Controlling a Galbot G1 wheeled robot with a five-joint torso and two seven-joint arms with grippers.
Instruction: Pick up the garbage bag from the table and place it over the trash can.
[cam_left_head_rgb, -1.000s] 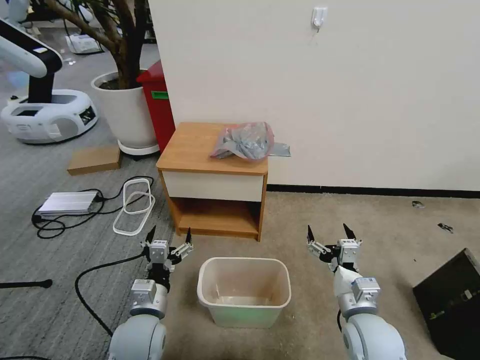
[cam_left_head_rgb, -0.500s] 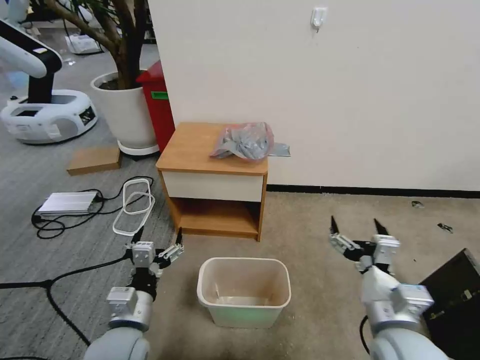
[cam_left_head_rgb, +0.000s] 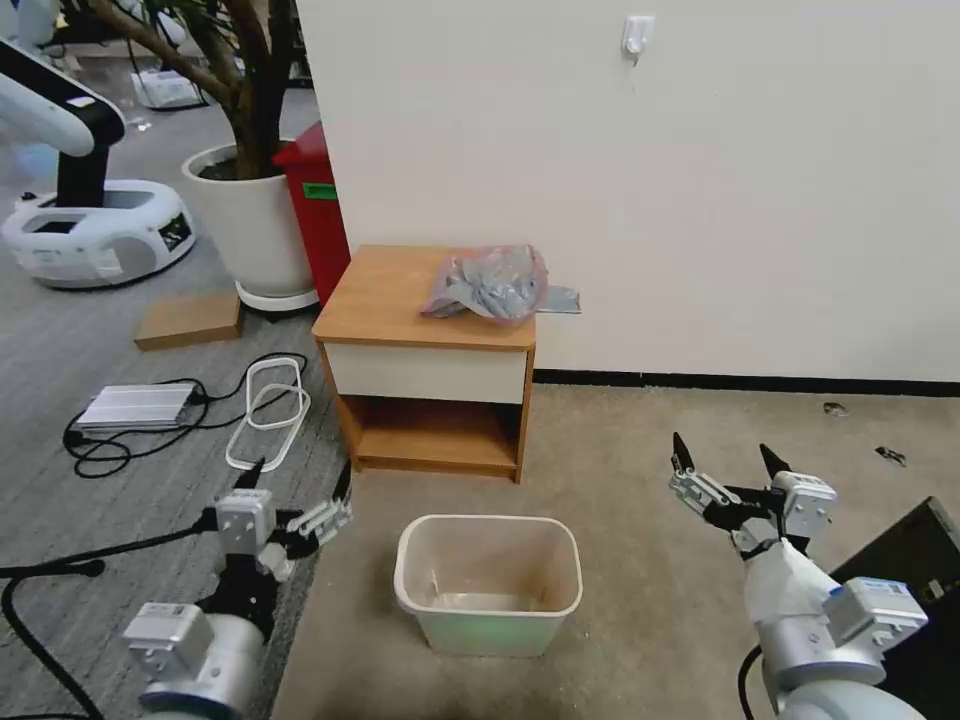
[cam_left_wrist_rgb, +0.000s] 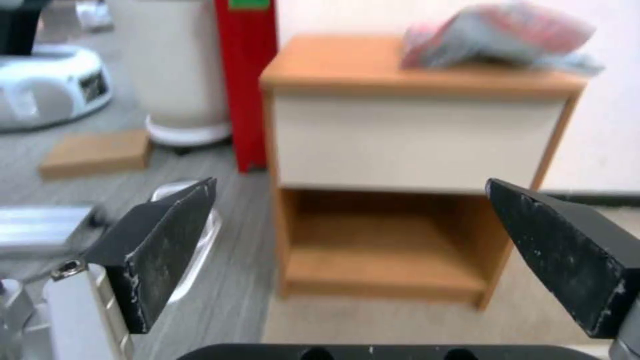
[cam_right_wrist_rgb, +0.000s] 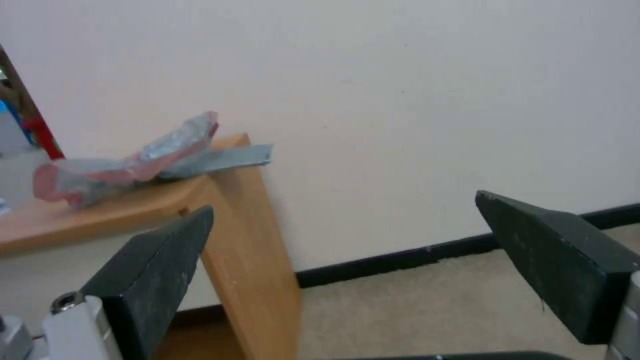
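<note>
The table (cam_left_head_rgb: 400, 300) stands against the wall ahead of me with the bag (cam_left_head_rgb: 490, 283) crumpled on its far right corner, one grey tail hanging past the edge, and the can (cam_left_head_rgb: 488, 578) sits open-mouthed on the carpet just in front of the table, between my two arms. My step now is the reach for the bag, and I judge it best done by rising above the tabletop first and coming down on the bunched middle, since thin crinkly plastic will slide off if I only nip the loose tail; I should also keep clear of the table's front edge on the way up. Both arms are low and spread to either side of the can, wrists pointing toward the table: my left gripper (cam_left_head_rgb: 296, 482) hangs over the grey floor with jaws wide and empty, my right gripper (cam_left_head_rgb: 726, 460) over the carpet, equally wide and empty
</note>
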